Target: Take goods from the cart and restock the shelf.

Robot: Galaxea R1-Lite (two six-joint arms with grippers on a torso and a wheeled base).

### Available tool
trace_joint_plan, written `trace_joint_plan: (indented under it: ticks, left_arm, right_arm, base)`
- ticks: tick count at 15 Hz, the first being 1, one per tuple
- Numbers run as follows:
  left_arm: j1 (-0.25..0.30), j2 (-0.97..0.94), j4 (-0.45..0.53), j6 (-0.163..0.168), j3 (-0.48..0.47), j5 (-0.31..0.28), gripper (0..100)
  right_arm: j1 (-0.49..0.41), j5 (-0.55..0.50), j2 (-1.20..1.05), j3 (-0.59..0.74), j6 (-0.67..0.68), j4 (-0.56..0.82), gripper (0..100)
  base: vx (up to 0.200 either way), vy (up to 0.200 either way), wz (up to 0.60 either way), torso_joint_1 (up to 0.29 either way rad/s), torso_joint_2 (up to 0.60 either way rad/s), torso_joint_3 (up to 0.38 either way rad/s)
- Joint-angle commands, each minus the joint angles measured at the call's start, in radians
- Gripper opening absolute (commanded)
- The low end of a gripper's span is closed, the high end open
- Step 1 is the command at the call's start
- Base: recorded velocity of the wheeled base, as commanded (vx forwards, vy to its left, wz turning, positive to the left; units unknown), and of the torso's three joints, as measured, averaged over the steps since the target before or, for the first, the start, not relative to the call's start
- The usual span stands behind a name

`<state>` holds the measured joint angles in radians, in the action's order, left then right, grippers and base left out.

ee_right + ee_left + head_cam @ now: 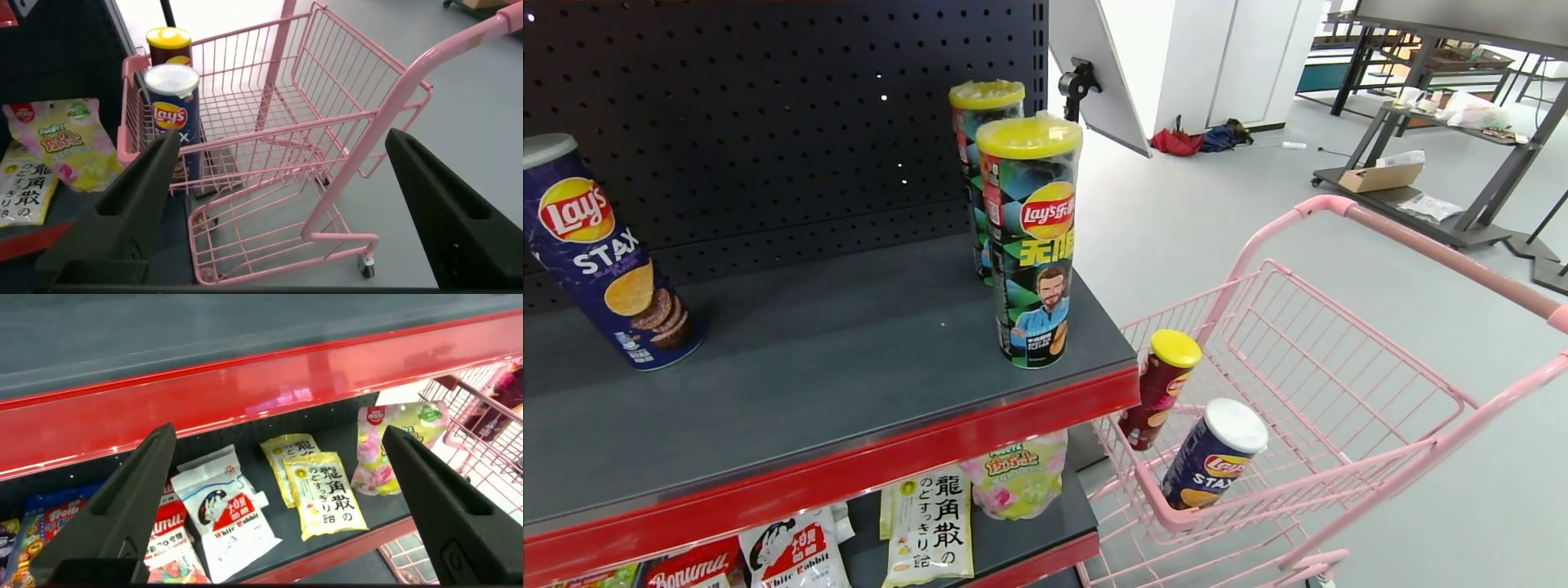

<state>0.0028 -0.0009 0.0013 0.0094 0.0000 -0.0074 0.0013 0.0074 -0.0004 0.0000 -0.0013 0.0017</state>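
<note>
The robot seems to be between picks. The left gripper (pixel 279 430) has its jaws spread wide and empty, low in front of the shelf's (pixel 849 351) red edge. The right gripper (pixel 282 137) is just as released and is held in front of the pink cart (pixel 1454 260).

Two cans wait in the cart, leaning in the basket corner nearest the shelf: a blue chip can with a white lid (pixel 1213 457) and, just behind it, a red chip can with a yellow lid (pixel 1156 392). The blue one looks like the next pick. The right arm would have to drop inside the wire walls and close around the can without knocking the red one.

On the top shelf, two green yellow-lidded cans (pixel 1033 245) crowd the right end and a blue can (pixel 605 253) stands at the left. The bare middle suits placement, though the green pair blocks the direct path. Snack bags (pixel 927 531) fill the lower shelf.
</note>
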Motion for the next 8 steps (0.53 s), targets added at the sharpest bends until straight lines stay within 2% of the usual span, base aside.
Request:
trace_joint_plan:
  ticks: [1,4,8]
  left_arm:
    - [0.0,0.001,0.0,0.0,0.0,0.0,100]
    - [0.0,0.001,0.0,0.0,0.0,0.0,100]
    - [0.0,0.001,-0.001,0.0,0.0,0.0,100]
  right_arm:
    - [0.0,0.0,0.0,0.0,0.0,0.0,100]
    - [0.0,0.0,0.0,0.0,0.0,0.0,100]
    - [0.0,0.0,0.0,0.0,0.0,0.0,100]
  base:
    - [0.0,0.0,0.0,0.0,0.0,0.0]
    - [0.0,0.0,0.0,0.0,0.0,0.0]
    - [0.0,0.0,0.0,-0.115,0.34,0.223]
